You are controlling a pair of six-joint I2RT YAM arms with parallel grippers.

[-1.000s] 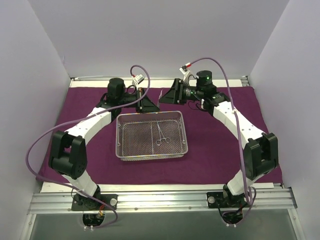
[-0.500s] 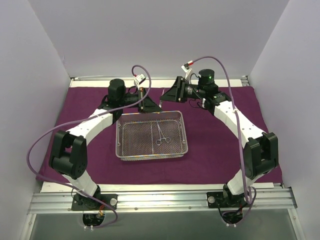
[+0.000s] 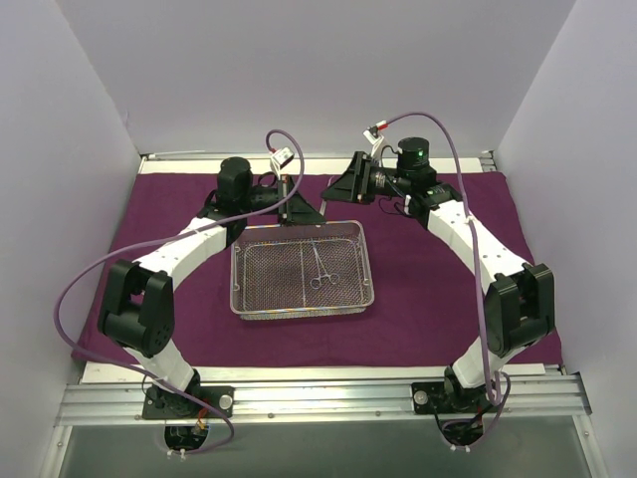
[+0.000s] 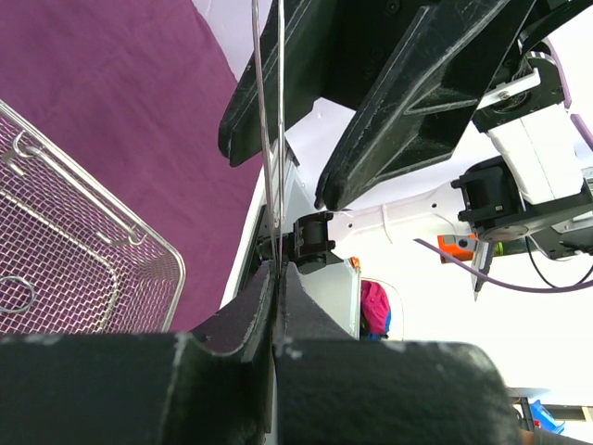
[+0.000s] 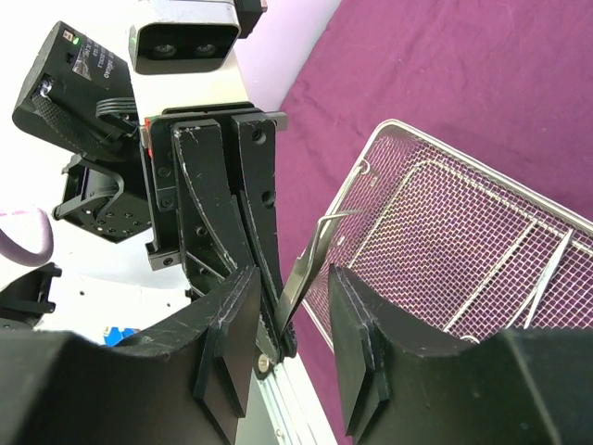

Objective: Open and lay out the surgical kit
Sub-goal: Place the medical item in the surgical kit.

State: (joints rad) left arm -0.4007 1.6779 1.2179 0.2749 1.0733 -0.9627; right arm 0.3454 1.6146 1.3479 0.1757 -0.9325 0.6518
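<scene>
**Handoff just past the tray's far rim**

The left gripper (image 4: 276, 271) is clenched on the end of a thin metal instrument (image 5: 310, 255), holding it in the air just beyond the far rim of the wire-mesh tray (image 3: 302, 313). The shaft points straight into the right gripper (image 5: 292, 278), whose jaws sit apart on either side, not pinching it as far as I can see. So the right arm looks like the one to close next. Another scissor-type instrument (image 3: 320, 267) lies inside the tray, which sits on the purple cloth (image 3: 428, 299).
</scene>
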